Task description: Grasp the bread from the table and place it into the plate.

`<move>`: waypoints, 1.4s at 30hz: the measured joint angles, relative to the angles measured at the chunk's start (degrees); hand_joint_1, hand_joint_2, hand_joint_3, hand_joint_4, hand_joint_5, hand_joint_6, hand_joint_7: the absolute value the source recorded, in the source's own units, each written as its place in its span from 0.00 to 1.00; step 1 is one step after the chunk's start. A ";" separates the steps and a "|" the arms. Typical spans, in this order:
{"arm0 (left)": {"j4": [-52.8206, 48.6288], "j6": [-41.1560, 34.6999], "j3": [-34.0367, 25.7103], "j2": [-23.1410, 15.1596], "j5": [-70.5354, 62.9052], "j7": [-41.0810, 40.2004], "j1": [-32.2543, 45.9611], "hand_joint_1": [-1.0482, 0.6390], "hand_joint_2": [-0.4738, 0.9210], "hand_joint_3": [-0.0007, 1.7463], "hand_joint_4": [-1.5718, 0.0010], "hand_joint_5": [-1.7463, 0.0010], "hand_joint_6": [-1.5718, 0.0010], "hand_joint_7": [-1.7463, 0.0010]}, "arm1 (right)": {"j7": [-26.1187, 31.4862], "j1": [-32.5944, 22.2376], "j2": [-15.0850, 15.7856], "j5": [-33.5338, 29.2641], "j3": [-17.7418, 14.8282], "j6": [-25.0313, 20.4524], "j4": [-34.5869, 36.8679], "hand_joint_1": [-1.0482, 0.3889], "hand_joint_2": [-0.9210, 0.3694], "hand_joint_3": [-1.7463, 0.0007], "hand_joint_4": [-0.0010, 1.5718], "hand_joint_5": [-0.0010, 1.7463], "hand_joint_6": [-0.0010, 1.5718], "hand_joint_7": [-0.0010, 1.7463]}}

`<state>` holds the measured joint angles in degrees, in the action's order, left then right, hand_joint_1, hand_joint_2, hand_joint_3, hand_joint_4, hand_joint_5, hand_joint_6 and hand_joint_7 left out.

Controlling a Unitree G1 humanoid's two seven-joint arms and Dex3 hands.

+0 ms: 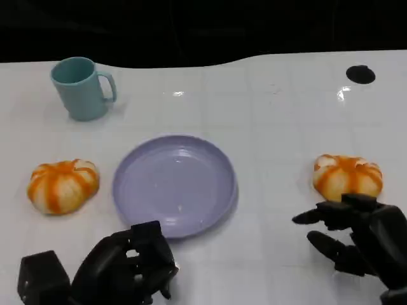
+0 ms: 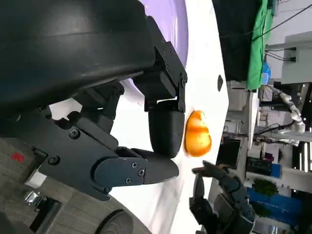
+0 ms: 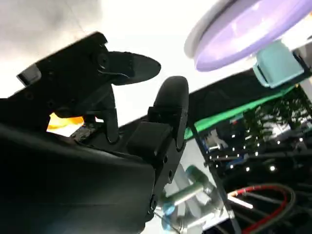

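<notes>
Two orange-and-white striped bread buns lie on the white table, one on each side of a lilac plate [image 1: 175, 184]. The left bun [image 1: 62, 184] sits beside the plate's left rim. The right bun [image 1: 348, 176] lies just beyond my right hand [image 1: 356, 236], whose fingers are spread and hold nothing, with the tips close to the bun's near side. My left hand [image 1: 127, 264] hovers at the plate's near edge, fingers loosely bent and holding nothing. The left wrist view shows the right bun [image 2: 197, 134], my right hand [image 2: 219, 197] and the plate [image 2: 175, 19]. In the right wrist view appear the plate [image 3: 243, 31] and an orange sliver of bun [image 3: 63, 122].
A teal mug [image 1: 82, 87] stands at the back left, well beyond the left bun. A small black round mark [image 1: 360, 74] sits at the table's far right. The table's far edge meets a dark background.
</notes>
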<state>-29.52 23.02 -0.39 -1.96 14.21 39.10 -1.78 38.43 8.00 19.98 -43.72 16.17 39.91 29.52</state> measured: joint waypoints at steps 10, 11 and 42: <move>-0.10 -0.01 0.01 0.00 -0.18 -0.01 -0.06 0.30 0.84 0.32 0.49 0.00 0.50 0.20 | -2.04 0.01 1.34 -0.14 -2.31 -4.10 -5.25 0.42 0.00 0.97 0.23 0.30 0.40 0.01; -0.11 0.00 0.01 0.00 -0.22 -0.01 -0.07 0.30 0.84 0.32 0.49 0.00 0.50 0.20 | -2.21 0.00 1.60 -0.36 -2.40 -5.00 -5.95 0.40 0.00 0.97 0.21 0.29 0.38 0.00; -1.18 0.64 -0.06 0.14 -0.49 -0.02 -0.63 0.30 0.85 0.31 0.48 0.00 0.51 0.20 | -33.57 6.92 5.23 -5.32 0.50 -35.01 -15.23 0.31 0.04 1.00 0.02 0.17 0.17 0.01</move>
<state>-30.70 23.65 -0.45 -1.82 13.72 39.08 -2.41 4.86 14.92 25.20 -49.04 16.68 4.90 14.29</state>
